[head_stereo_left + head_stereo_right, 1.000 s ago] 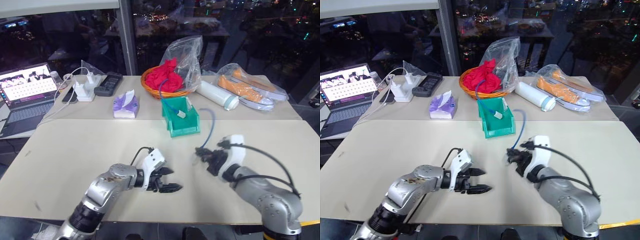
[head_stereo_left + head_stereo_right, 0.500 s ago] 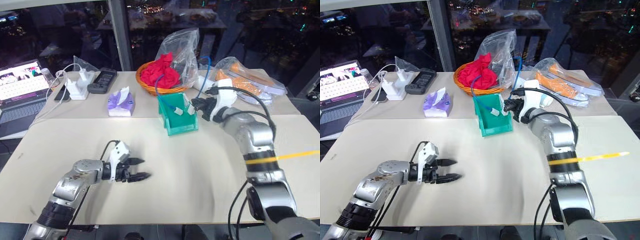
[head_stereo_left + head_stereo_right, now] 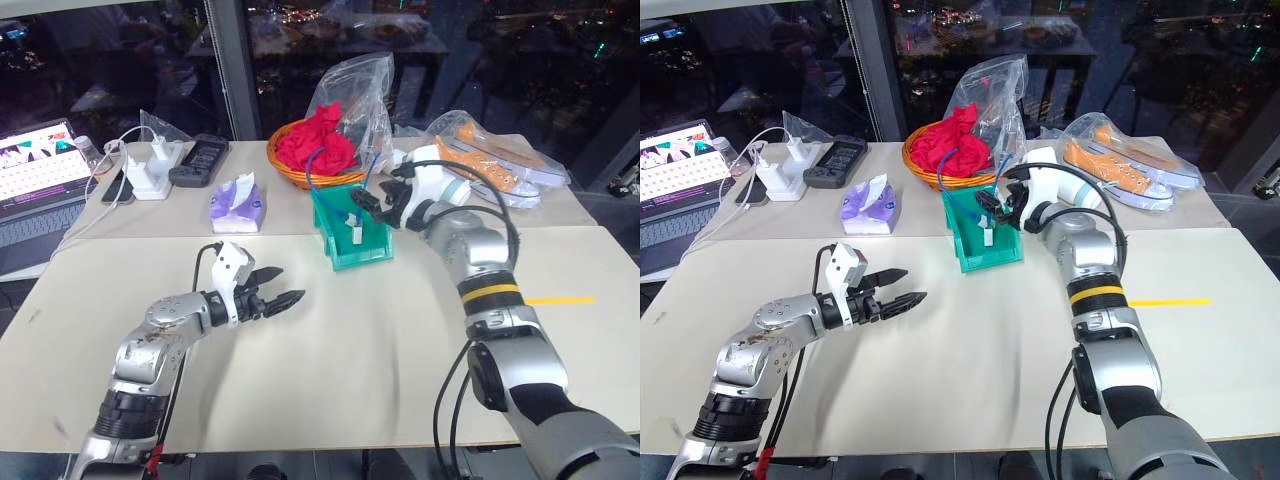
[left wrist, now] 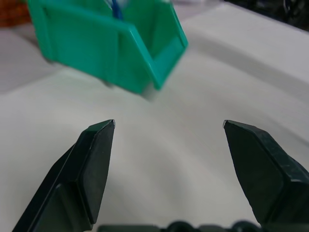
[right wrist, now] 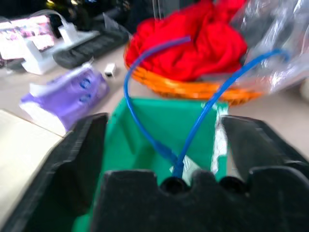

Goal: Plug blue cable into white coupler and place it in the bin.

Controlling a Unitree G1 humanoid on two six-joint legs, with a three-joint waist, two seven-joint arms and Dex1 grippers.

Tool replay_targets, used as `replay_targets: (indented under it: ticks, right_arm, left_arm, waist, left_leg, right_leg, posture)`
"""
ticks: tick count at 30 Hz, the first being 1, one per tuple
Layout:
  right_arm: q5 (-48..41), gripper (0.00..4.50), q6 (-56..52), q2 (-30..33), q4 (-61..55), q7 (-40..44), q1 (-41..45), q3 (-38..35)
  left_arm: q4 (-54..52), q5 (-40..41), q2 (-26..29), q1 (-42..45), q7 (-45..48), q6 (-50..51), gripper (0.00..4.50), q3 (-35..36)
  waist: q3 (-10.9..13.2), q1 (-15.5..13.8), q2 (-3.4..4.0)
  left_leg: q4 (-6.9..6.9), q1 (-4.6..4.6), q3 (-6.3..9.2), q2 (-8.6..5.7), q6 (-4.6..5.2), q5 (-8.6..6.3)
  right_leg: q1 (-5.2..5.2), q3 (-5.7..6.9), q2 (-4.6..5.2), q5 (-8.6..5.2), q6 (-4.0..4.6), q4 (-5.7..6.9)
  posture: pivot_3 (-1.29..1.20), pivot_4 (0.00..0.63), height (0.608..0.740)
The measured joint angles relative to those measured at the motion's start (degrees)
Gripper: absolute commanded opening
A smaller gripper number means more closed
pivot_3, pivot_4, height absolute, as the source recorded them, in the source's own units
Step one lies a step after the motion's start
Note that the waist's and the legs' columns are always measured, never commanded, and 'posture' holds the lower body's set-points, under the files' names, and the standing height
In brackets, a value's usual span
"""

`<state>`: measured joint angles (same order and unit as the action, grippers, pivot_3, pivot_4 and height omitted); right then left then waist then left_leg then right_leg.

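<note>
Right end effector [image 5: 164, 145] has opened; blue cable [image 5: 145, 121] seemingly in bin [image 5: 159, 121].

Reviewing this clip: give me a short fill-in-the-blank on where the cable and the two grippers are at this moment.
1. The blue cable loops up out of the ____ bin.
2. The right gripper, over that bin, has its jaws ____.
3. The left gripper, jaws open, holds ____.
4. Behind the bin, the orange basket holds a ____ cloth.

Missing words: green; open; nothing; red
</note>
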<state>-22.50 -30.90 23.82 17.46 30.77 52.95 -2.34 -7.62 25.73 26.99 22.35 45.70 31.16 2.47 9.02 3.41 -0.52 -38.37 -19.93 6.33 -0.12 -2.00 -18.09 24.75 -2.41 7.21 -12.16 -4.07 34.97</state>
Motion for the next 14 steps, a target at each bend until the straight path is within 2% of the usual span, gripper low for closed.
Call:
replay_targets:
  ticks: [2, 3, 5, 10, 14]
  right_arm:
    - [-1.74, 4.39, -2.72, 4.7, -9.92, 2.88, -5.8, -0.66]
    - [-3.47, 4.39, -4.1, 9.15, -18.31, 5.63, -12.23, -1.58]
    - [-6.01, 4.39, -6.44, 13.37, -26.78, 8.72, -21.45, -4.36]
    - [-5.61, 4.39, -6.1, 18.52, -38.4, 8.64, -38.56, -13.04]
    - [-4.56, 4.39, -5.86, 16.88, -41.79, 5.68, -48.11, -17.41]
  left_arm:
    - [0.37, 0.21, -0.15, 0.47, 0.11, -1.03, 3.87, 0.18]
    - [0.79, 0.11, 0.01, 0.19, 0.23, -2.09, 3.87, 0.36]
    - [2.01, -0.07, 1.38, -1.21, 0.25, -3.03, 3.87, 1.89]
    - [3.34, -0.21, 1.74, -1.54, 0.57, -4.9, 3.87, 2.65]
    - [5.46, -1.06, 2.2, -2.05, 0.44, -5.08, 3.87, 2.79]
  waist:
    - [0.0, -0.27, 0.0]
    - [0.0, -0.7, 0.0]
    - [0.0, -0.88, -0.01]
    - [0.04, -1.12, -0.05]
    - [0.07, -1.09, -0.09]
  left_leg:
    - [-0.01, -0.11, -0.01, 0.0, 0.0, 0.0]
    - [-0.02, -0.12, -0.01, 0.0, 0.01, 0.0]
    - [-0.13, -0.22, -0.05, -0.02, 0.05, -0.03]
    - [-0.5, -0.26, -0.15, -0.06, 0.42, -0.23]
    - [-0.6, -0.07, -0.16, -0.06, 0.36, -0.18]
  right_leg:
    - [0.03, 0.05, 0.02, 0.0, -0.01, -0.05]
    - [0.04, 0.07, 0.02, 0.0, -0.01, -0.07]
    - [0.08, 0.04, 0.03, 0.0, -0.02, -0.08]
    - [0.12, -0.03, 0.06, 0.17, -0.07, 0.01]
    - [0.01, -0.08, 0.03, 0.35, 0.04, 0.03]
  posture:
    - [0.0, 0.15, 0.74]
    - [0.0, 0.15, 0.74]
    - [0.0, 0.15, 0.74]
    - [0.0, 0.15, 0.74]
    - [0.0, 0.15, 0.74]
